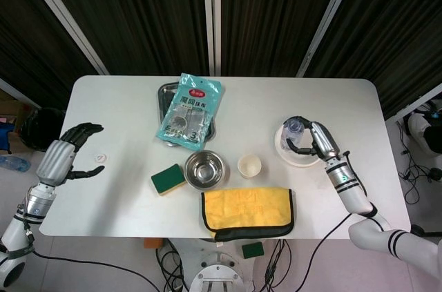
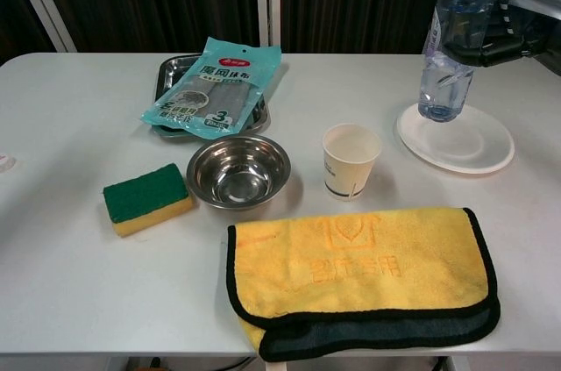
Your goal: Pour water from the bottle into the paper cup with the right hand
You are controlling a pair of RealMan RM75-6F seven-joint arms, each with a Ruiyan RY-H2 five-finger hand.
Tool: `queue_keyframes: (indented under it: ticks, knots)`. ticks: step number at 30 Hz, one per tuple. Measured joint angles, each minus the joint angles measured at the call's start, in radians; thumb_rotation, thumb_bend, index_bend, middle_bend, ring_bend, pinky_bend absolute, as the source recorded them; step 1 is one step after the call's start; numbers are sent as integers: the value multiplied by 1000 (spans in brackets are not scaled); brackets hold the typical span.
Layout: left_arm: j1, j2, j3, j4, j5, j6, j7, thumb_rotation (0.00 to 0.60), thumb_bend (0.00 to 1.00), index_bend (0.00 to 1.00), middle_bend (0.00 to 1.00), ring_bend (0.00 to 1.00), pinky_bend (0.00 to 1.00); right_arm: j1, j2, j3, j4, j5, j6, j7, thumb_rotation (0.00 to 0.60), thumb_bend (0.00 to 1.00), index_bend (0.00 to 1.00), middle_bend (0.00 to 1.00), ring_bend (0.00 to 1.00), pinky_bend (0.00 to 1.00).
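One right hand (image 2: 504, 38) grips upright bottle (image 2: 449, 51).

The head view looks steeply down from above the near edge, far enough to take in the whole white table (image 1: 124, 188), all four corners, with dark curtains beyond. The chest view sits low and close at the near edge, facing the far edge. Both share the yellow towel (image 2: 359, 279), steel bowl (image 1: 204, 169), and paper cup (image 2: 351, 160).
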State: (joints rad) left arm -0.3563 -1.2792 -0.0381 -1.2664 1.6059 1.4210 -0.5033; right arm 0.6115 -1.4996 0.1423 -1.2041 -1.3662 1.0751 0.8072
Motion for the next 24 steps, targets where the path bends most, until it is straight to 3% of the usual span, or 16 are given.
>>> queue_keyframes:
  ticks: [7, 24]
  knots:
    - [-4, -3, 2, 6, -3, -13, 0, 600, 128, 191, 186, 131, 185, -40, -8, 7, 78, 7, -17, 164, 600, 552, 794, 495, 376, 433]
    - [-18, -5, 2, 10, -14, -48, 18, 600, 131, 191, 186, 131, 185, -42, -213, -7, 522, -60, -22, 389, 600, 540, 788, 483, 378, 411]
